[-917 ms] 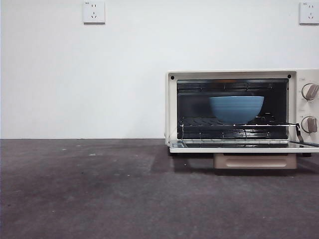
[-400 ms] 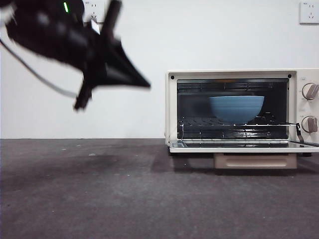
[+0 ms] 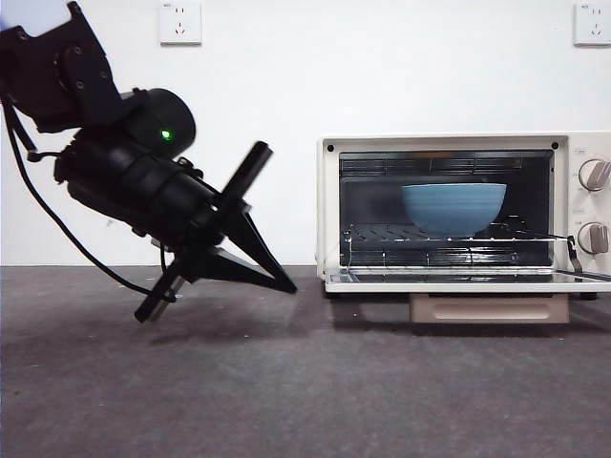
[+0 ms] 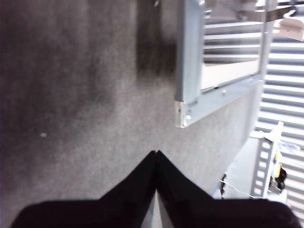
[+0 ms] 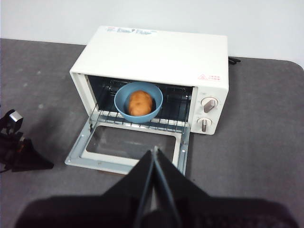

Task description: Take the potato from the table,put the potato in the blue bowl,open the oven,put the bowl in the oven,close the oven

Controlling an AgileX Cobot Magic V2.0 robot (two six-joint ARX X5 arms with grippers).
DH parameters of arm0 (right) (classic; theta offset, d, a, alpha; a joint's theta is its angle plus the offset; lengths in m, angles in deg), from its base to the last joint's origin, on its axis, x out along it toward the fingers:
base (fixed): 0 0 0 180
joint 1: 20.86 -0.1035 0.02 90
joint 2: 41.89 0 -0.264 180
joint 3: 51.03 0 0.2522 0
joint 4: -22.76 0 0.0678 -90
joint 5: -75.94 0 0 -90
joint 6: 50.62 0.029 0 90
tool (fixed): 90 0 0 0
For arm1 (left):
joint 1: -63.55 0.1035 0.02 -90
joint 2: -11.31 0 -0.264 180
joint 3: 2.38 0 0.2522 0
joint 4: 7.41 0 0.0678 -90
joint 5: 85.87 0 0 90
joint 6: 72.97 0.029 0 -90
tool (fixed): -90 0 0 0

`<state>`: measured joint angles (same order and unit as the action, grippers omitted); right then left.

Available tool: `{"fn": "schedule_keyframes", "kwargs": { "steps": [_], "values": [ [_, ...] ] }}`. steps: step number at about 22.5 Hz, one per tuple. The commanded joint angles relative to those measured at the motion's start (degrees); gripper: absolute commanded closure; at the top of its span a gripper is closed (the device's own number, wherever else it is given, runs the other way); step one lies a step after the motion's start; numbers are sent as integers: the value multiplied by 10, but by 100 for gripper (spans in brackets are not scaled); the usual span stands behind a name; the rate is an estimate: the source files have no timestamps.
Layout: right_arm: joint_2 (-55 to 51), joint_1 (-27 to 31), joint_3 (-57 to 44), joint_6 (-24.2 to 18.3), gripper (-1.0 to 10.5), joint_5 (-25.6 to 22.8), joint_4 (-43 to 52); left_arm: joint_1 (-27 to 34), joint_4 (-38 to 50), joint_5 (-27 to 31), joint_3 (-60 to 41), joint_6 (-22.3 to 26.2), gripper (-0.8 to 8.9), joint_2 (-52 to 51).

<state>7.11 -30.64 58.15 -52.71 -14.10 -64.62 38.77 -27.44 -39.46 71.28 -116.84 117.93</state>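
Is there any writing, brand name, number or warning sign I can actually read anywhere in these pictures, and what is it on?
No text can be read here.
Oven top: a strip of print along the back edge, too small to read.
Oven top, near the knobs: a red triangle warning sign with red print beside it, too small.
Marks around the two knobs: too small.
Wall sockets: tiny marks, unreadable.

The oven (image 5: 156,52) is cream-white with a dark interior, beige knobs and a beige handle. The bowl (image 5: 138,101) is medium blue with faint horizontal ridges; the potato (image 5: 140,103) inside is orange-brown. The table (image 3: 286,382) is dark grey, mottled with pale specks. Both grippers are black.
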Motion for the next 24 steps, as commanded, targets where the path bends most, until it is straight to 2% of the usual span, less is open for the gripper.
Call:
{"fn": "schedule_keyframes", "kwargs": {
  "steps": [1,6,10,13,24],
  "values": [
    [-3,0,-12,-12,954,-7,9,-17,10,35,-2,-30,821,3],
    [-3,0,-16,-11,954,-8,19,-44,20,83,-2,-78,820,12],
    [-5,0,-16,-11,954,-8,11,-48,96,84,0,-159,820,35],
    [-5,0,-16,-10,954,-8,-2,-48,89,103,9,-176,820,40],
    [-6,0,-16,-3,954,-8,-17,-49,90,81,68,-179,820,55]
  ]
}}
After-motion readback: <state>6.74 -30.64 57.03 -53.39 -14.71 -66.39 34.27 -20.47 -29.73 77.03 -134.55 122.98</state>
